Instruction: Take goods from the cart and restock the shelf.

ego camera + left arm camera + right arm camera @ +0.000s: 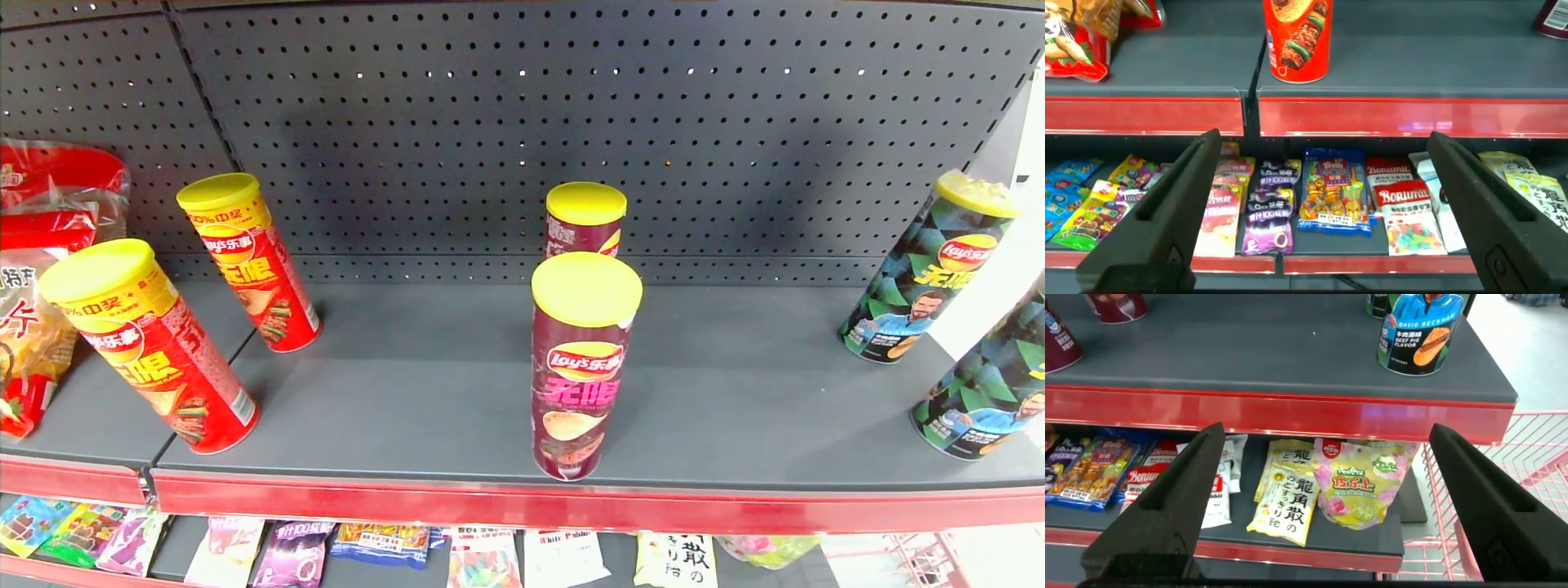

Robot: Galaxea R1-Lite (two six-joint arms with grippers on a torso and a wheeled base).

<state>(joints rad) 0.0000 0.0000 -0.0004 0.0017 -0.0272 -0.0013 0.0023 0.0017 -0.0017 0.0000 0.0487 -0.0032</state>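
The grey shelf [408,392] with a red front lip holds chip cans with yellow lids. Two red cans [151,343] [249,261] stand at the left, two maroon cans [581,367] [584,216] in the middle and two dark green cans [927,269] [988,392] at the right. My left gripper [1319,224] is open and holds nothing, below the shelf lip [1372,114] near a red can [1297,37]. My right gripper [1323,510] is also open with nothing in it, below the lip, with a dark green can [1422,331] above it.
Snack bags [41,269] fill the shelf's far left. The lower shelf carries rows of candy packets [1331,192] and pouches [1290,494]. A pink wire cart [1527,474] stands to the right of the shelving. Bare shelf lies between the can groups.
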